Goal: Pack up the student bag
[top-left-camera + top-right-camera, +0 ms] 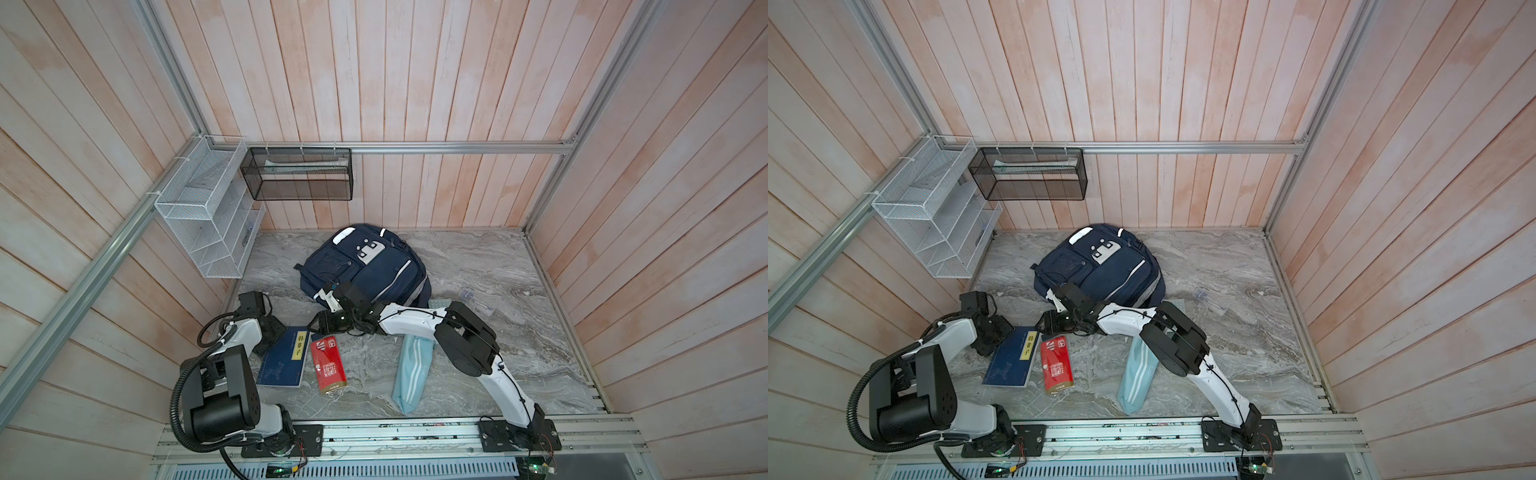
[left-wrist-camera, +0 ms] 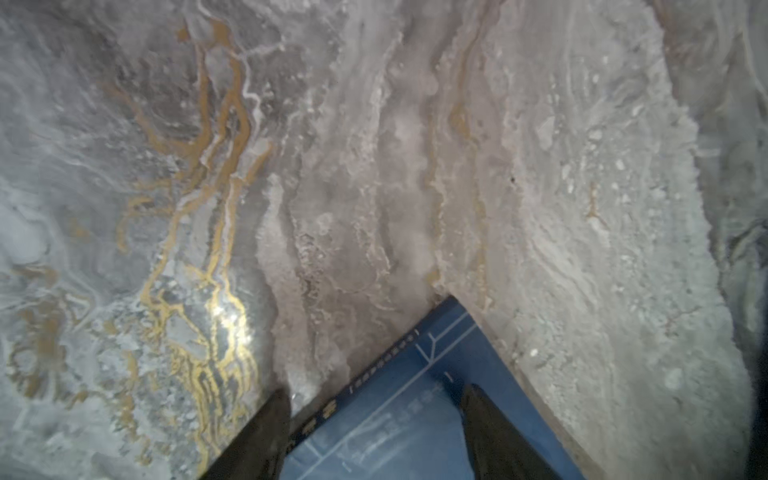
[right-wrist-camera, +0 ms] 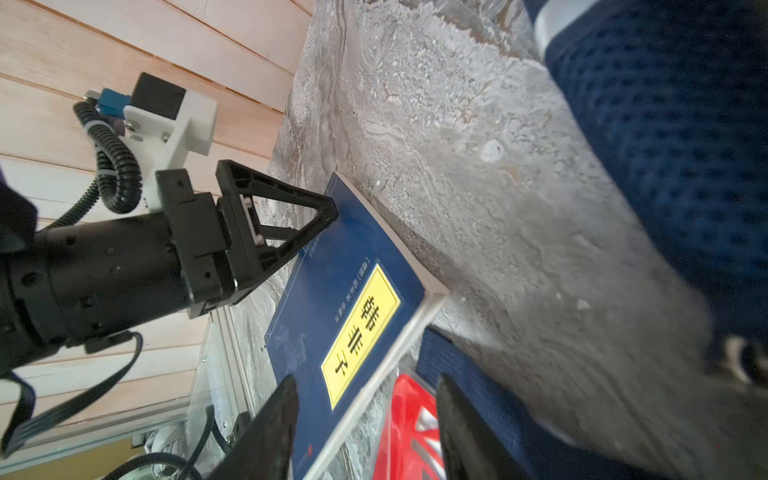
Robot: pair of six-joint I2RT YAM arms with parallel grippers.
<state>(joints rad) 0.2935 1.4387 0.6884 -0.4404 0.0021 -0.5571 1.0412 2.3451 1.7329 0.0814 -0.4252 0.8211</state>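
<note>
The student bag [image 1: 374, 270] [image 1: 1104, 270], navy with white stripes, lies at the back middle of the marble table; its mesh fabric [image 3: 665, 166] fills one side of the right wrist view. A blue book [image 1: 284, 359] [image 3: 345, 266] with a yellow label lies front left, with a red packet [image 1: 328, 363] [image 3: 409, 424] beside it. My left gripper [image 1: 280, 332] [image 2: 374, 399] is open, its fingers [image 3: 320, 216] astride the book's far left corner [image 2: 415, 407]. My right gripper [image 1: 316, 327] [image 3: 365, 390] is open over the book's far right corner and the packet's top end.
A light-blue striped pouch [image 1: 411, 374] lies partly under the right forearm. A white wire rack [image 1: 199, 216] and a black mesh basket [image 1: 297, 174] hang on the back left walls. Small clear items [image 1: 469, 296] lie right of the bag. Wooden walls enclose the table.
</note>
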